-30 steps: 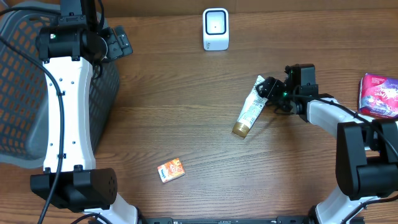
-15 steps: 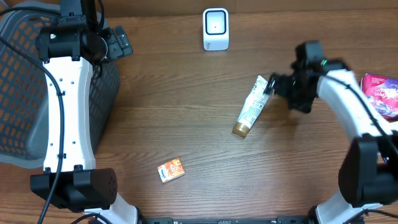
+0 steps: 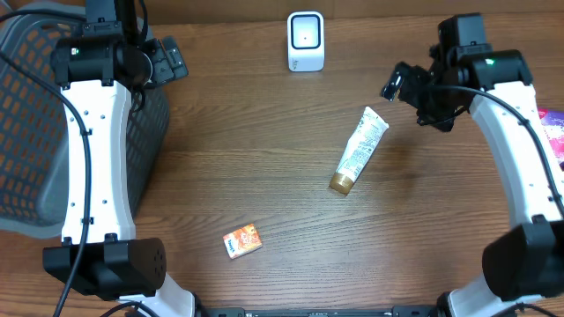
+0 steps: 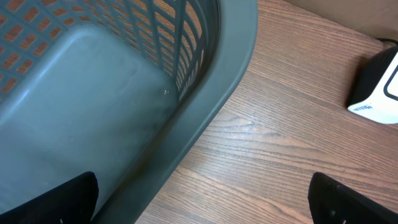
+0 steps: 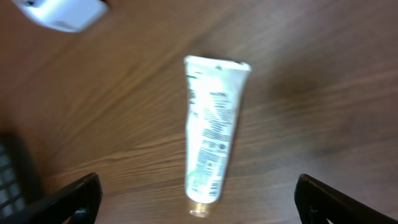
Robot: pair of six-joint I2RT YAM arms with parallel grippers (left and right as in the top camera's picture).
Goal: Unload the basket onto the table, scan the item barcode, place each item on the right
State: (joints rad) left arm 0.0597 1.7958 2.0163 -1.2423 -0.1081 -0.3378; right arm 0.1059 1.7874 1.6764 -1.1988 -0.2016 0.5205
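Small orange box (image 3: 242, 240) sits nearest, untouched. The tube (image 3: 359, 150) now lies flat on the tabletop (image 3: 264, 158). The right gripper (image 3: 398, 85) has let go and lifted clear, fingers wide open. Left gripper (image 3: 172, 60) stays open by the basket (image 3: 35, 132). Scanner (image 3: 306, 40) stands far back, so the scan likely needs a regrasp.

Table (image 3: 264, 185): warm brown wood, darker grain streaks across surface. Basket (image 3: 26, 132): grey plastic, open lattice walls; orange-brown shows through holes in left wrist view. Scanner (image 3: 306, 40): white shell, grey-tinted face. Tube (image 3: 359, 148): white body, green and dark print, blurred in right wrist view; gold-bronze cap. Small box (image 3: 242, 240): orange, white edge. Packet (image 3: 557, 132): purple and pink. Left arm (image 3: 97, 150), right arm (image 3: 520, 150): white links, black joints, small green light on each.
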